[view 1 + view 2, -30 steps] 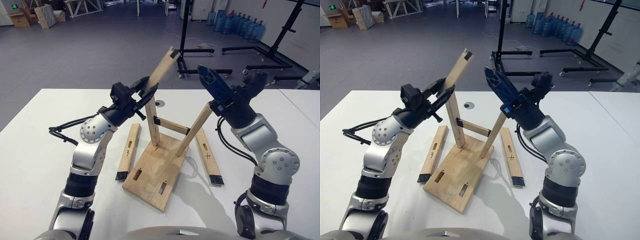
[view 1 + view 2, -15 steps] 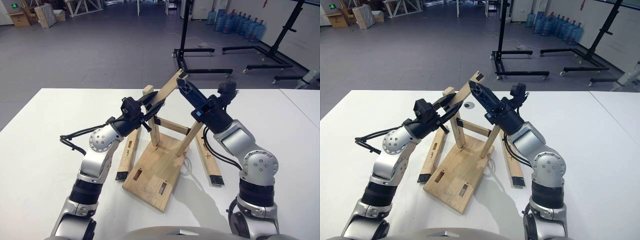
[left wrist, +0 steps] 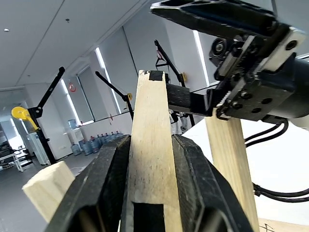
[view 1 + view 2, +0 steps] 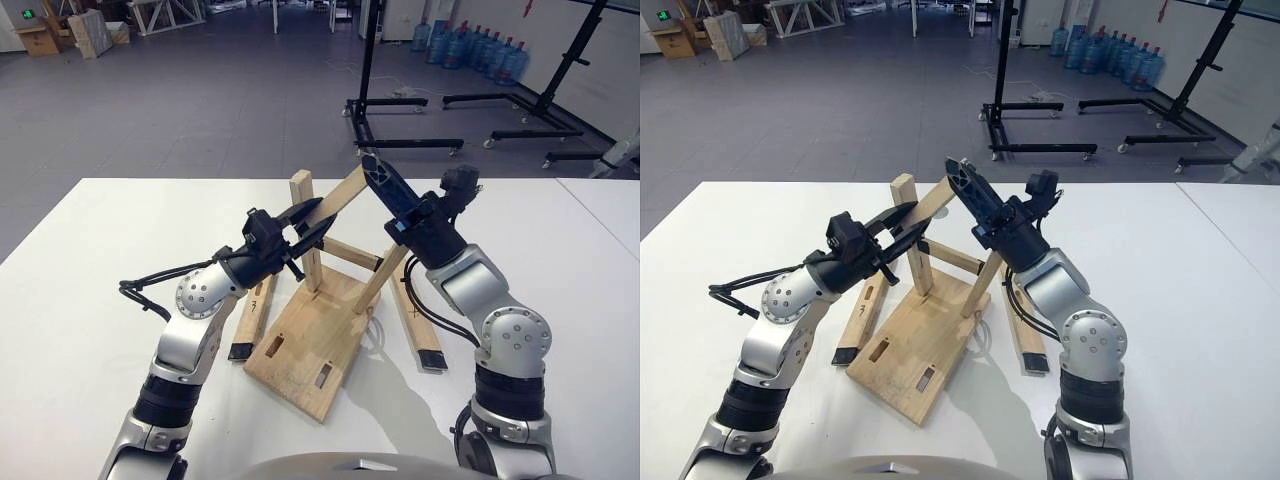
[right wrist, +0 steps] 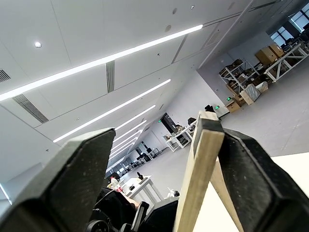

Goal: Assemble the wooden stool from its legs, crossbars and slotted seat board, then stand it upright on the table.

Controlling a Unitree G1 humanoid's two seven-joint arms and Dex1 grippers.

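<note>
Fitting a loose crossbar (image 4: 345,192): left gripper (image 4: 313,220) clamps it slanted over the seat board (image 4: 315,345); right gripper (image 4: 378,175) gapes around its far end, likely needing to close next.

Seat board (image 4: 312,332): pale wood, slotted, flat on the table, centre.
Left leg (image 4: 313,265): upright in the board.
Right leg (image 4: 378,282): leaning, apparently slotted in.
Crossbar (image 4: 350,254): joins both legs.
Raised piece (image 4: 345,188): tilted up toward far right.
Flat pieces: left (image 4: 255,315) and right (image 4: 418,325) of the board, dark-tipped.
</note>
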